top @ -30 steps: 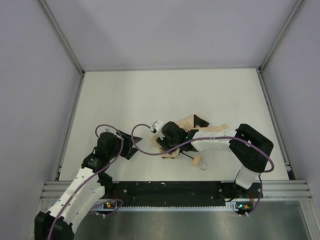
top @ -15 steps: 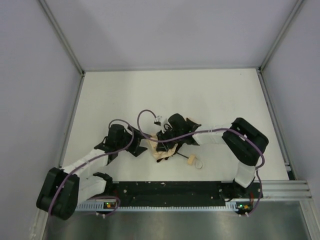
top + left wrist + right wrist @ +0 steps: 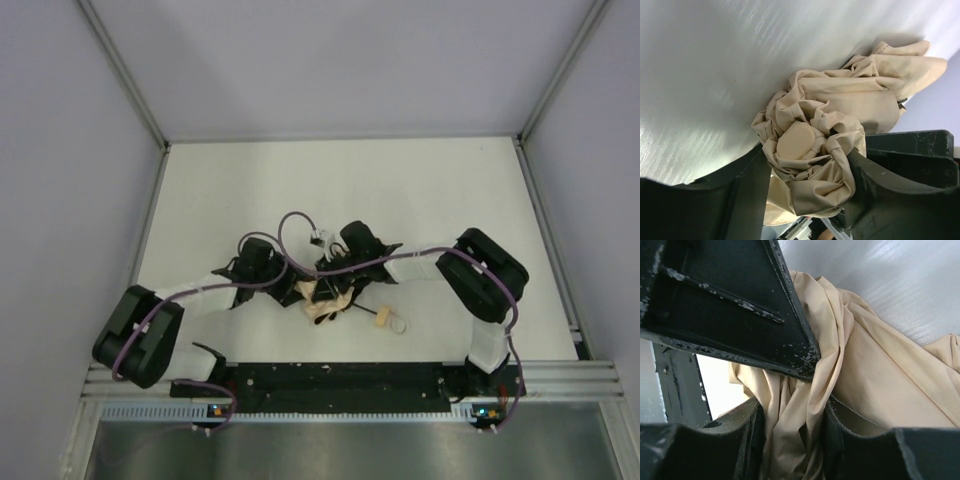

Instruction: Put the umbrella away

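Observation:
The umbrella (image 3: 322, 300) lies on the white table near the front middle, its beige canopy bunched up. Its thin black shaft runs right to the small tan handle (image 3: 382, 318) with a loop strap (image 3: 399, 327). My left gripper (image 3: 295, 292) comes from the left and is closing on the canopy's top end; the left wrist view shows the crumpled fabric and round cap (image 3: 799, 141) between both fingers. My right gripper (image 3: 335, 282) comes from the right and is shut on folds of the canopy (image 3: 800, 425). The black closure band is hidden.
Grey walls enclose the white table (image 3: 340, 190) on three sides. A black rail (image 3: 340, 378) runs along the near edge by the arm bases. Purple cables (image 3: 290, 225) loop above both wrists.
My left arm has swung right, reached the umbrella and begun closing on its canopy end. My right gripper has pulled the canopy into a tighter bundle; the handle has shifted slightly left.

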Controlling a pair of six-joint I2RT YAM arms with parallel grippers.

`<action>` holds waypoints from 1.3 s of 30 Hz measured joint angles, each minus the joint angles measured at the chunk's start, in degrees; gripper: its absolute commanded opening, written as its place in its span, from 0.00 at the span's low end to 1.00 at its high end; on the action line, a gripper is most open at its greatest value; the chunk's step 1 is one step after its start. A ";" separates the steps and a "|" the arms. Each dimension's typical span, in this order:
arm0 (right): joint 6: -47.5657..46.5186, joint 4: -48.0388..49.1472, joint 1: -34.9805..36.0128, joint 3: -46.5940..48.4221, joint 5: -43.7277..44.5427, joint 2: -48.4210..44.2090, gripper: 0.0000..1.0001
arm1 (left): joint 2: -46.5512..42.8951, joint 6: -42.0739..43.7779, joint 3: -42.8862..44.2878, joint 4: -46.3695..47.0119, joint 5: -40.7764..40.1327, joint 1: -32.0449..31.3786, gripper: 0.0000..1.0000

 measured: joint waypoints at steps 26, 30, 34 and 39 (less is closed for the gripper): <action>0.37 -30.53 2.60 10.93 28.55 -18.69 0.87 | 6.95 6.99 14.29 -16.55 -4.94 -1.90 0.00; -0.63 -29.97 7.39 10.84 34.73 -22.82 0.84 | 6.45 6.69 16.22 -20.55 -6.27 -1.90 0.00; -2.01 -28.65 11.58 10.73 39.58 -19.65 0.82 | 6.45 6.01 17.64 -23.52 -7.28 -1.92 0.00; -3.41 -24.92 14.91 8.31 44.35 -13.49 0.81 | 6.45 4.70 19.06 -27.06 -8.13 -1.92 0.00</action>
